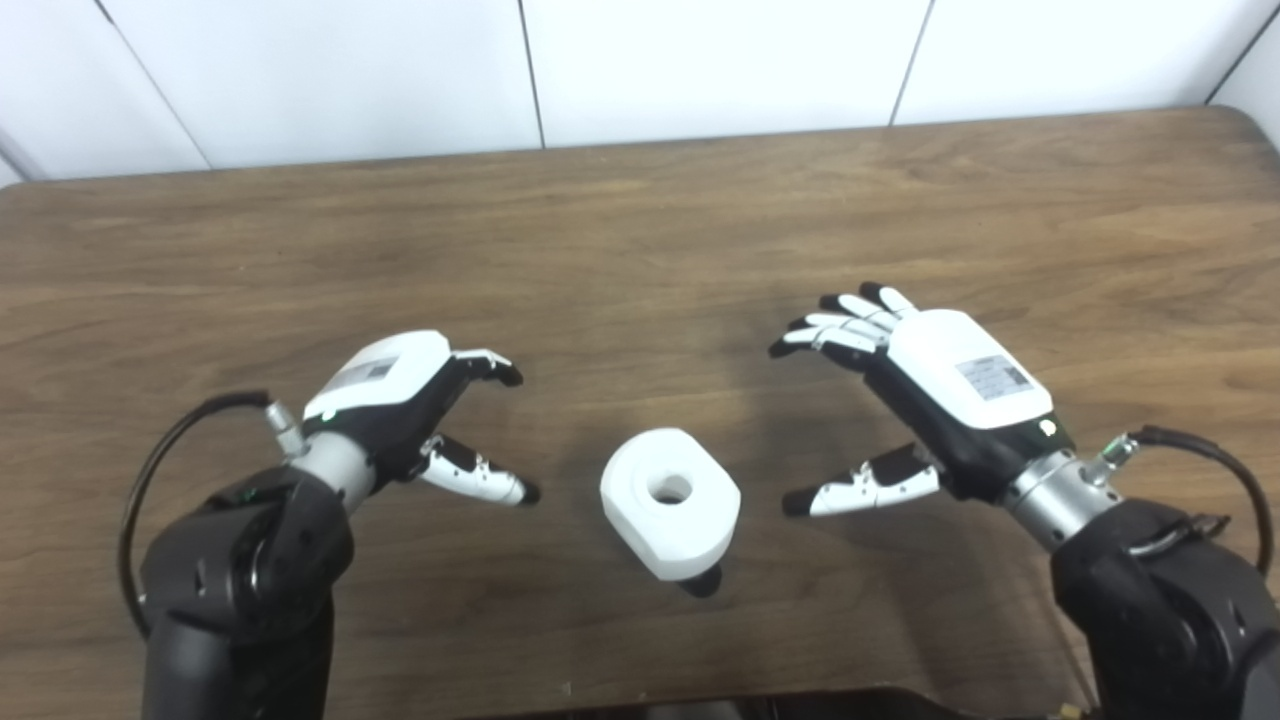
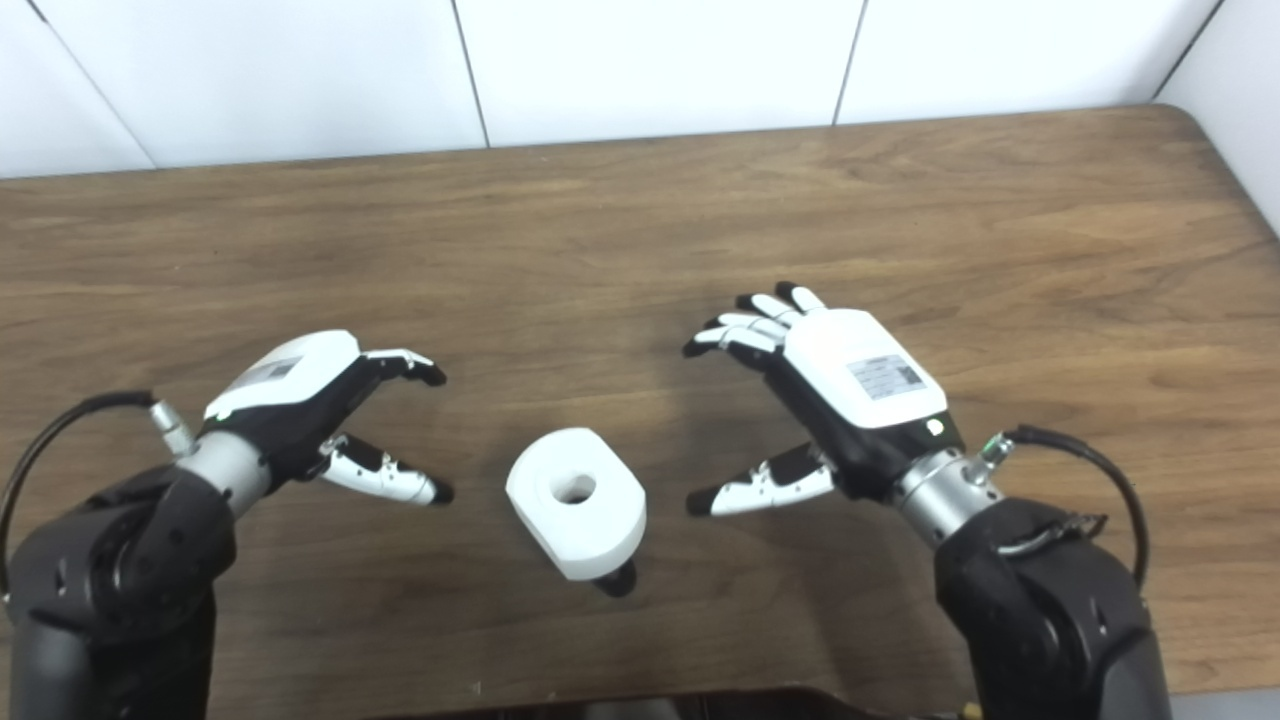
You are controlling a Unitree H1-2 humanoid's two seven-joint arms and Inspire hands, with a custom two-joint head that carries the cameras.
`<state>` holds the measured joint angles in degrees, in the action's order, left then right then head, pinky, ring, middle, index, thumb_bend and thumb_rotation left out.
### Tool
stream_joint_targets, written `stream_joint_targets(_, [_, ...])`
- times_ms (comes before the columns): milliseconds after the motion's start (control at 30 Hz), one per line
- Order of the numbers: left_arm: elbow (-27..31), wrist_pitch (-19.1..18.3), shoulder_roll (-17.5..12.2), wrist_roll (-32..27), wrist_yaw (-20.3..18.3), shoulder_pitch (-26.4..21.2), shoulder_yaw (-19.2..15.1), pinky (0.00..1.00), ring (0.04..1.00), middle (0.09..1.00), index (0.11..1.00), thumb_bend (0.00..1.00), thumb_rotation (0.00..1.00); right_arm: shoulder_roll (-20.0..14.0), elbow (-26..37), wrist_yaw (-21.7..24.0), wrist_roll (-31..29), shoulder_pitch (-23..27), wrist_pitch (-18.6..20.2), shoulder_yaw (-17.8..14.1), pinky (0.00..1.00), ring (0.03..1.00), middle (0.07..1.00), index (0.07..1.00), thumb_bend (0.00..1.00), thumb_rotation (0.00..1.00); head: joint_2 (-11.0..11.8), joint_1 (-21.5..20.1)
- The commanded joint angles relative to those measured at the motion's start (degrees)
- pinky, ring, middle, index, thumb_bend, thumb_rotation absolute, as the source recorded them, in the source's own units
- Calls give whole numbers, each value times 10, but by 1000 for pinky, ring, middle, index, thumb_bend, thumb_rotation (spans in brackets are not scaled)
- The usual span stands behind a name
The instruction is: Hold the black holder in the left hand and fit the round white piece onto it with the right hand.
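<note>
The round white piece (image 1: 670, 502) with a centre hole stands on the wooden table (image 1: 640, 230) near its front edge, between my two hands. Only a small black bit of the holder (image 1: 700, 583) shows under its front right side; the white piece sits on top of it and hides the rest. My left hand (image 1: 410, 410) hovers to the left of the piece, open, fingers spread, holding nothing. My right hand (image 1: 900, 390) hovers to the right of it, also open, with thumb and fingers apart. Neither hand touches the piece.
The table's front edge (image 1: 640, 700) runs along the bottom of the view, below the white piece, and my forearms reach in across it. A white panelled wall (image 1: 700, 60) stands behind the table's far edge. A black cable (image 1: 150, 470) loops off my left wrist and another cable (image 1: 1230, 480) off my right wrist.
</note>
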<state>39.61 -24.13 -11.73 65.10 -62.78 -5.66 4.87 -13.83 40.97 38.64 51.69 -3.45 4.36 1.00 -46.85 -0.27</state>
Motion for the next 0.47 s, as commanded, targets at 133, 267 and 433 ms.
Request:
stream_joint_targets(133, [-31, 16, 45, -134, 191, 46, -75, 751, 855, 862, 831, 596, 638, -11, -50, -65, -46, 21, 17, -35, 972, 950, 897, 818, 564, 506, 0, 3])
stream_joint_targets(267, [-57, 31, 75, -233, 295, 80, -115, 771, 864, 884, 863, 499, 701, -13, -78, -84, -75, 21, 39, -50, 911, 921, 913, 864, 515, 540, 0, 7])
stream_joint_targets(433, [-95, 74, 106, -361, 407, 102, -159, 755, 844, 876, 865, 433, 822, -11, -109, -118, -134, 15, 58, -70, 827, 900, 918, 896, 498, 618, 0, 7])
